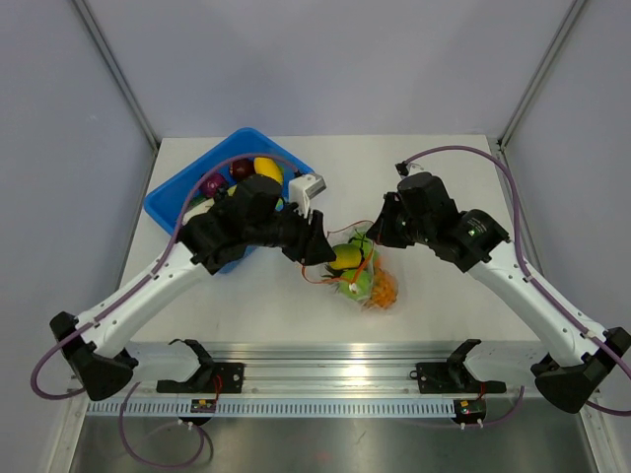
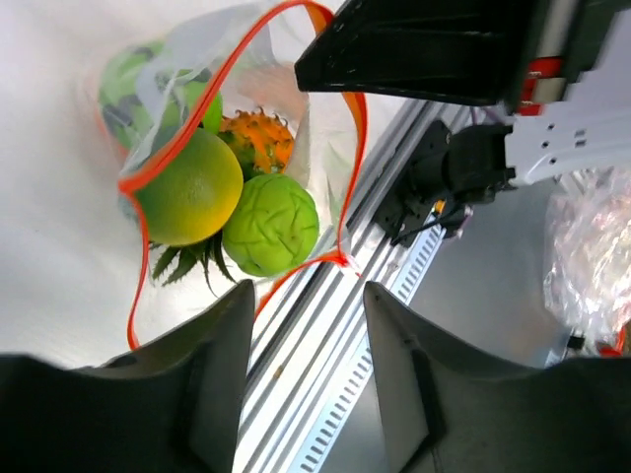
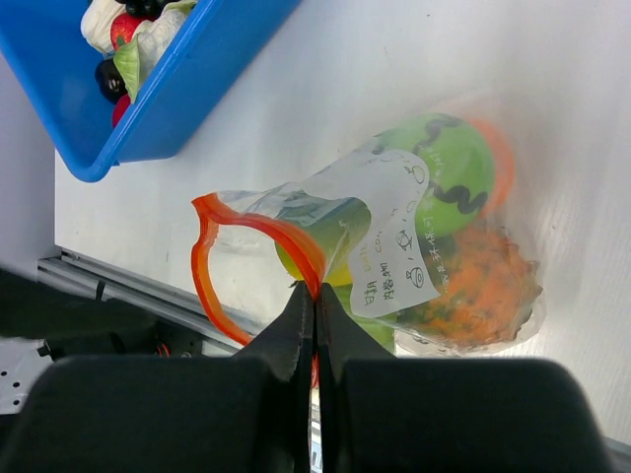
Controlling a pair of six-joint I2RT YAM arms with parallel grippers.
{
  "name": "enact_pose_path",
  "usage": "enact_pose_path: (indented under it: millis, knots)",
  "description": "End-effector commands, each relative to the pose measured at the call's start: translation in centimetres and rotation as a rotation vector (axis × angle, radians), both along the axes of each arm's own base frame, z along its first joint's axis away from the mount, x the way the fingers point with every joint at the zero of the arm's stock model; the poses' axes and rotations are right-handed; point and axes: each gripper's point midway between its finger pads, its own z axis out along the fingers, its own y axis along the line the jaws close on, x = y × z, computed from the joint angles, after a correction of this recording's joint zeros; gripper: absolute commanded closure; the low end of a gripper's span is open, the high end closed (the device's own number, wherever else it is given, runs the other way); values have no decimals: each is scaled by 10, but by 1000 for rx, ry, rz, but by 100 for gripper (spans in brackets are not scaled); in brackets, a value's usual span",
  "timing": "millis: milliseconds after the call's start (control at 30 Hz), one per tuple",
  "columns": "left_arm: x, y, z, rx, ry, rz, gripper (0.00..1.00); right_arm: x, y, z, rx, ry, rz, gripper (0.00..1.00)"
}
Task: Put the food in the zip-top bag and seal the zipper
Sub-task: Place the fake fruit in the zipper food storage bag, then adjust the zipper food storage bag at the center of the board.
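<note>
The zip-top bag [image 1: 367,274] lies mid-table with its mouth open toward the arms. It holds food: a yellow-green fruit [image 2: 187,187], a green apple [image 2: 268,225], an orange pineapple [image 2: 258,140] and a green ball [image 3: 439,172]. Its white label [image 3: 394,241] faces the right wrist camera. My right gripper [image 3: 315,293] is shut on the orange-red zipper [image 3: 296,241] at the bag's mouth and shows in the top view [image 1: 380,235]. My left gripper [image 2: 306,330] is open and empty, just off the mouth's near corner; it also shows in the top view [image 1: 321,252].
A blue bin [image 1: 170,202] with more toy food, purple, red and yellow pieces, stands at the back left, partly under my left arm. A metal rail [image 1: 325,379] runs along the table's near edge.
</note>
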Motion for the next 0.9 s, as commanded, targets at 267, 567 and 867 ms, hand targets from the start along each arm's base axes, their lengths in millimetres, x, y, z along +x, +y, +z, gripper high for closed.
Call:
enact_pose_path:
  millis: [267, 567, 867]
  knots:
    - [40, 56, -64, 260, -101, 317, 26, 7, 12, 19, 56, -59, 22, 100]
    - [51, 46, -103, 305, -59, 329, 43, 7, 11, 21, 56, -61, 19, 100]
    - [58, 13, -25, 116, -125, 263, 100, 19, -2, 1, -46, -73, -31, 100]
